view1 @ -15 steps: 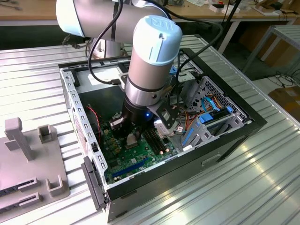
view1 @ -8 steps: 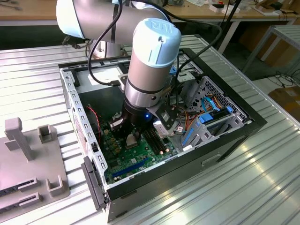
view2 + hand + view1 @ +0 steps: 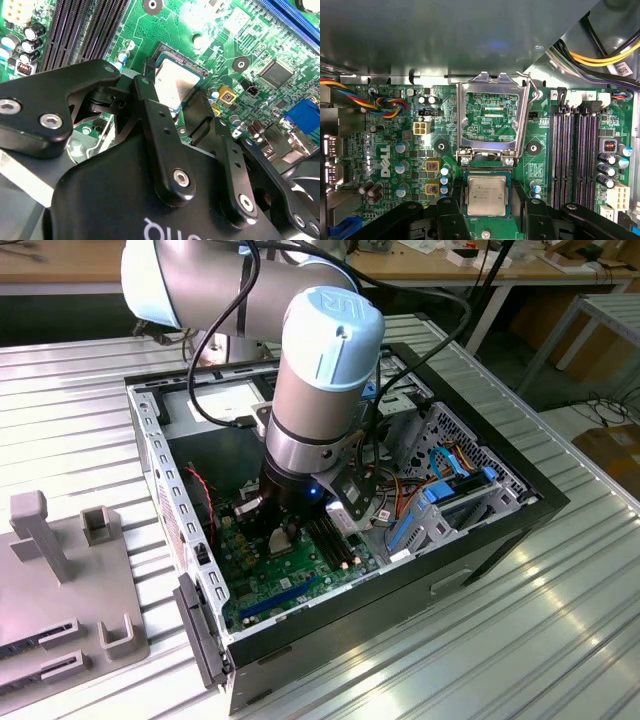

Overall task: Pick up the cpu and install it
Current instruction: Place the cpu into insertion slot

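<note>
Silver-tan, with fine dark print on its face, the cpu [image 3: 486, 195] lies flat in the socket on the green board [image 3: 385, 145], one chip alone. The gripper [image 3: 487, 204] is closed on the chip. Its two black fingers [image 3: 526, 212] flank the chip with no gap at either side and grip it. Just beside the chip, one metal load plate [image 3: 490, 80] stands hinged up. White lettering marks the board. Four black memory slots [image 3: 576, 155] run along one side of the socket and two yellow-topped components [image 3: 432, 165] sit on the other, all inside the open computer case [image 3: 500, 530].

Cpu [image 3: 486, 196] in socket [image 3: 487, 173] on motherboard [image 3: 390, 150] inside case [image 3: 350, 645]; memory slots [image 3: 575, 155] beside socket.
</note>
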`<state>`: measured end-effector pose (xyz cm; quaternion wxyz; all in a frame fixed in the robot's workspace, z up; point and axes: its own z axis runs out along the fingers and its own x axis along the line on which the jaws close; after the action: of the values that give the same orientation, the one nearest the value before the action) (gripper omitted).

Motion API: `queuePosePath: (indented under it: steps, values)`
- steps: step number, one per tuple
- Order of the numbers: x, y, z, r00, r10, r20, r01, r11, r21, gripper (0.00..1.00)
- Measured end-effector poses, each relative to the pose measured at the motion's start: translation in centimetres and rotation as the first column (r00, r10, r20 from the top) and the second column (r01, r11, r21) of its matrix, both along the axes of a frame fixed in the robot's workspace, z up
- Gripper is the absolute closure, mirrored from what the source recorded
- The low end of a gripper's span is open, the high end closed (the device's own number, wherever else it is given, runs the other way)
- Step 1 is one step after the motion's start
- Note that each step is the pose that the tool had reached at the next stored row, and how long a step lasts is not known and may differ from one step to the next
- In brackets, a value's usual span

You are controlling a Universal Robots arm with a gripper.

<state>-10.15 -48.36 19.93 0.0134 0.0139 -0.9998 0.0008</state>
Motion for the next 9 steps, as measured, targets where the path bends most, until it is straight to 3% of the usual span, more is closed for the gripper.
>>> queuePosePath:
  steps: [9]
  values:
    - [0.00, 0.00, -0.02, 1.0000, 0.000, 0.0001, 0.000, 1.0000, 0.0011, 0.53]
